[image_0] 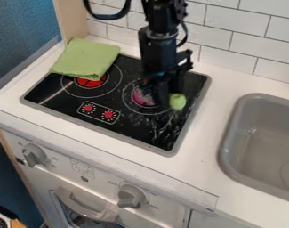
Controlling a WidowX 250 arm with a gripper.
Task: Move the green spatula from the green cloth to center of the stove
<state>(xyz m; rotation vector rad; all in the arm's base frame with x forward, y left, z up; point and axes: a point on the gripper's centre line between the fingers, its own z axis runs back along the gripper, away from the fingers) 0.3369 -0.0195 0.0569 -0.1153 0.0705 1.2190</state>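
Note:
The black gripper (162,95) hangs low over the right burner of the black stove (63,104), hiding part of that burner. Right beside it is a small rounded light green piece (177,102), which looks like an end of the green spatula; the rest of the spatula is hidden. Whether this piece is held or lies on the stove, I cannot tell. The folded green cloth (86,58) lies over the stove's back left corner, partly covering the left burner, well to the left of the gripper.
To the right, a grey sink (230,138) is set into the white counter (209,129). A white tiled wall (230,35) stands behind the stove. Two red-marked dials (99,112) are printed near the stove's front, and grey knobs (131,196) stick out from the oven front below.

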